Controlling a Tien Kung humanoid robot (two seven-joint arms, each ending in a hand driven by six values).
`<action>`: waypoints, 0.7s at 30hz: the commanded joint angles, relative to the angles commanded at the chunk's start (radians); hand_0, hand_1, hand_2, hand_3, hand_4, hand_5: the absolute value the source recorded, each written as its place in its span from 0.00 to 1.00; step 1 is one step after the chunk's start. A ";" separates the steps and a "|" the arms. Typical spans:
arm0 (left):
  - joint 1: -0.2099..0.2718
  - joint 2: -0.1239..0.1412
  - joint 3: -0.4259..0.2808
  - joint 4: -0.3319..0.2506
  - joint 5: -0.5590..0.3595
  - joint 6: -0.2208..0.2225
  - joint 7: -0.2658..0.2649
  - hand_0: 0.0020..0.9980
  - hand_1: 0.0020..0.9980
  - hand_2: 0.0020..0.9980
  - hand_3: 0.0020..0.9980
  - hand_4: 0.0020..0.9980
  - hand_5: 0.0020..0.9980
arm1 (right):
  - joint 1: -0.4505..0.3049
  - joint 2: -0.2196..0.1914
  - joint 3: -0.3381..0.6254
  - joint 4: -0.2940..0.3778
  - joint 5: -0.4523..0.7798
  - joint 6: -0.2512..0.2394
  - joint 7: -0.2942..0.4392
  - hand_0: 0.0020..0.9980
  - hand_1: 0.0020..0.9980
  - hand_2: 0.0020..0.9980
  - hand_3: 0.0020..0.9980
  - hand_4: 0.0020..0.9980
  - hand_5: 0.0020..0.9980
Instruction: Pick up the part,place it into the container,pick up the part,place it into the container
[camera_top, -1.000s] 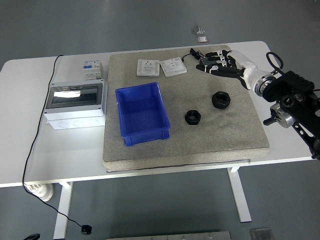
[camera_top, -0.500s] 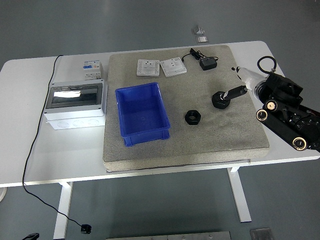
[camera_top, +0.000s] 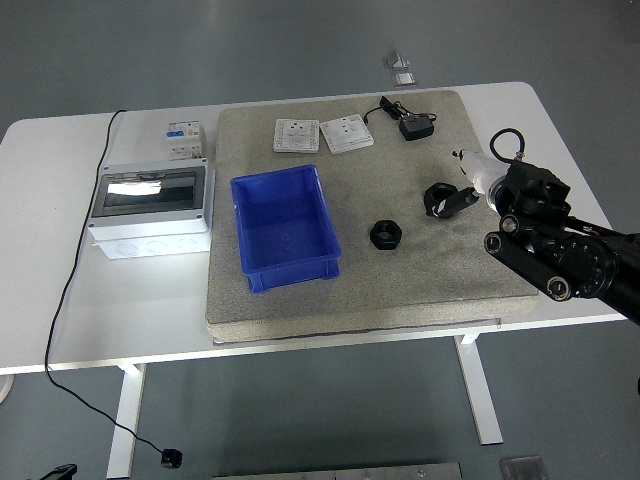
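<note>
Two black hex nuts lie on the grey mat (camera_top: 440, 270). The smaller nut (camera_top: 385, 234) sits free near the mat's middle. The larger nut (camera_top: 436, 195) is to its right, lying flat, with my right hand (camera_top: 458, 200) closed on its right side. My black forearm (camera_top: 545, 235) hides only the back of that hand. The blue container (camera_top: 275, 175) stands empty on the left part of the mat. My left arm does not show.
Two white switch plates (camera_top: 296, 134) (camera_top: 346, 131) and a black power adapter (camera_top: 415, 126) lie at the mat's far edge. A grey electrical box (camera_top: 150, 208) and a small breaker (camera_top: 182, 137) stand on the table left of the mat.
My right hand came from the far right corner of the mat, near the adapter, down to the larger nut and closed on it. The nut still lies flat.
</note>
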 joint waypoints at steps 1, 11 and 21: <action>0.000 0.001 -0.001 0.000 0.002 0.000 0.000 0.75 0.74 0.75 0.83 0.96 1.00 | 0.005 0.006 -0.010 -0.016 0.010 -0.009 0.007 1.00 0.93 0.92 0.96 1.00 0.44; -0.001 0.005 -0.007 -0.001 0.015 -0.004 0.000 0.75 0.74 0.75 0.83 0.96 1.00 | 0.027 0.041 -0.150 -0.094 0.095 -0.119 0.044 0.93 0.52 0.61 0.72 0.86 0.24; -0.002 0.005 -0.007 -0.001 0.016 -0.006 0.000 0.75 0.74 0.75 0.83 0.96 1.00 | 0.027 0.060 -0.250 -0.112 0.138 -0.153 0.054 0.92 0.51 0.61 0.71 0.80 0.19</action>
